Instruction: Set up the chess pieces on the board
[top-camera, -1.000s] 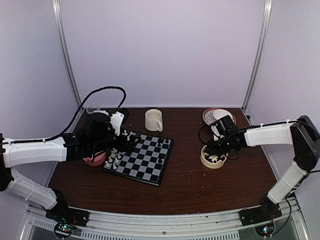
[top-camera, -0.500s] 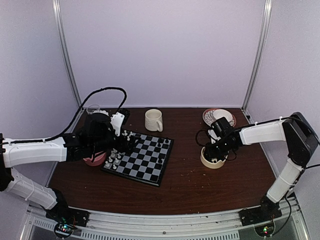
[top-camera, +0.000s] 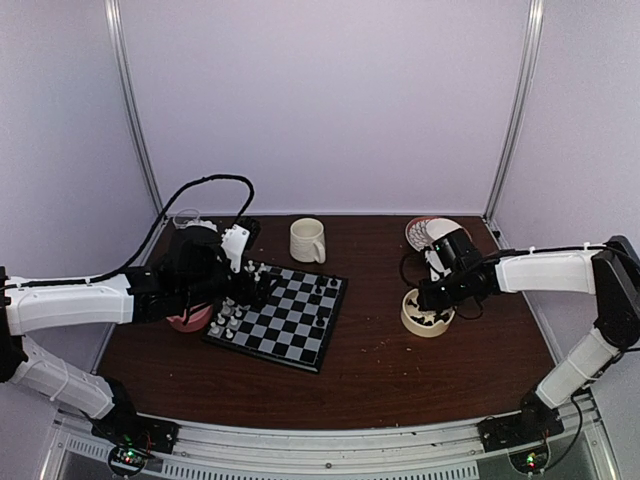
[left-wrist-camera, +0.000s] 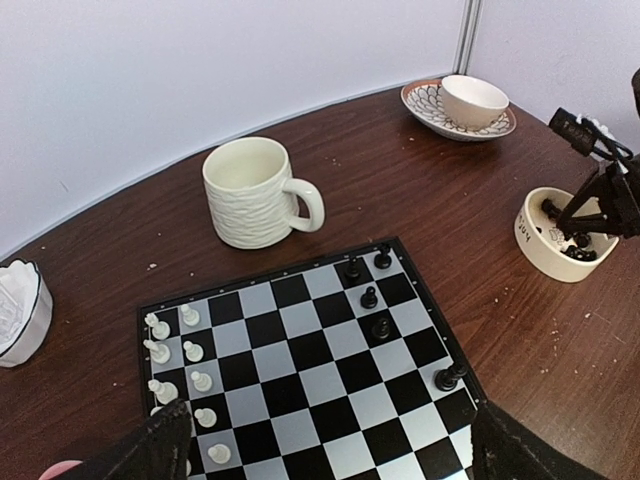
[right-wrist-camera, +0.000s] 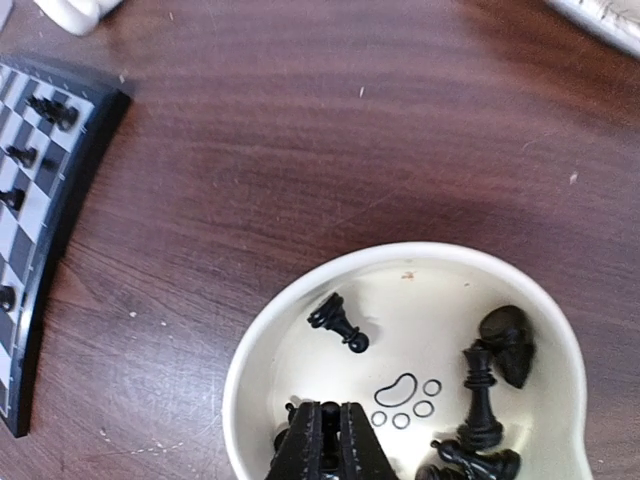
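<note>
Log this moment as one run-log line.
left gripper: open, over board | right gripper: shut inside cream bowl among black pieces, grip unclear | board: partly set

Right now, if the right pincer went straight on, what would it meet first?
Probably the floor of the bowl. The right pincer, shut, points down into it among black pieces; a piece under its tips may come first, since depth is unclear.
</note>
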